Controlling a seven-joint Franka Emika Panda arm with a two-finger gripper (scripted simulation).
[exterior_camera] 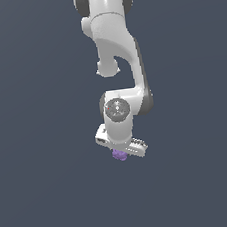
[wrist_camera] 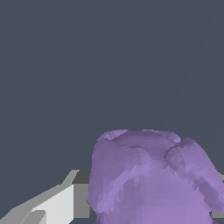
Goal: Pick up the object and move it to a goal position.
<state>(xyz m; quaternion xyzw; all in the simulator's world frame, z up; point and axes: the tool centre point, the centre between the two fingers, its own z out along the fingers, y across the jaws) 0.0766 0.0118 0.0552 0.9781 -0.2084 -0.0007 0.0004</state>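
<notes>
Directly beneath the end effector (exterior_camera: pixel 121 152), purple blob (exterior_camera: pixel 119 155), touching.

The object (exterior_camera: pixel 119 155) sits directly beneath the end effector (exterior_camera: pixel 121 151), between its fingers (wrist_camera: pixel 57 205).

— Arm position?

— White arm (exterior_camera: pixel 114 45) hangs from the exterior view's top, elbow bent, wrist pointing down.

— Gripper?

— Gripper (exterior_camera: pixel 121 154) sits tilted at the arm's low end. Both fingers show in the wrist view, pressed against a purple blob (wrist_camera: pixel 153 179).
</notes>
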